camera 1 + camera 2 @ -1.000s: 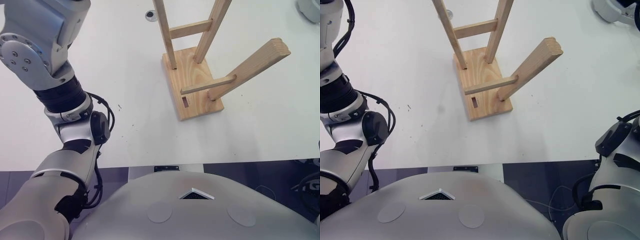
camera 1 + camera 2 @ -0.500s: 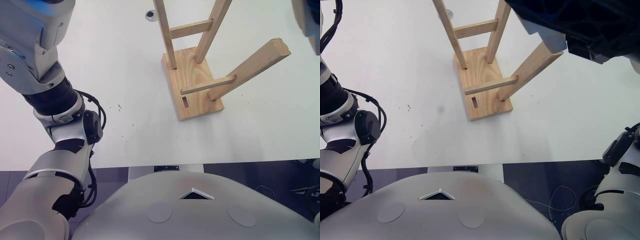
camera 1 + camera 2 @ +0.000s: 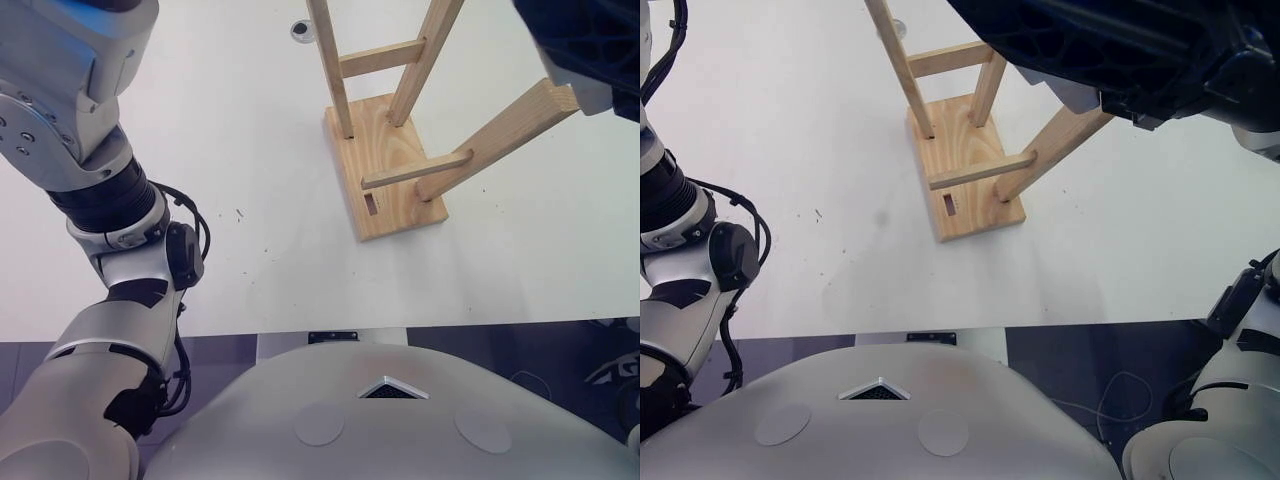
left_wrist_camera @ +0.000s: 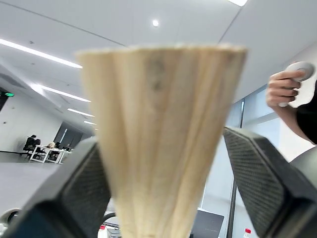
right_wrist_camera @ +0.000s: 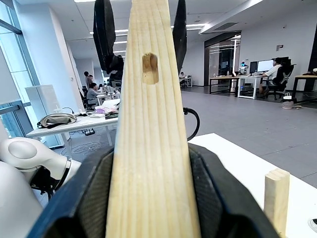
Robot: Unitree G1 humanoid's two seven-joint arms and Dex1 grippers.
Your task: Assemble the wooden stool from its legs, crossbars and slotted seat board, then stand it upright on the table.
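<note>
With your right end effector [image 5: 142, 34] clamped on seemingly the fourth leg [image 5: 148, 148] above the seat board [image 3: 385, 165], which sits back from the table's [image 3: 250, 200] near edge (left end effector [image 4: 161, 139]: cannot tell), lowering it skewed risks dislodging the leaning leg [image 3: 500, 135].

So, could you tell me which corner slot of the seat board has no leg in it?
The near-left slot on the seat board; each of the other three corners holds a leg.
</note>
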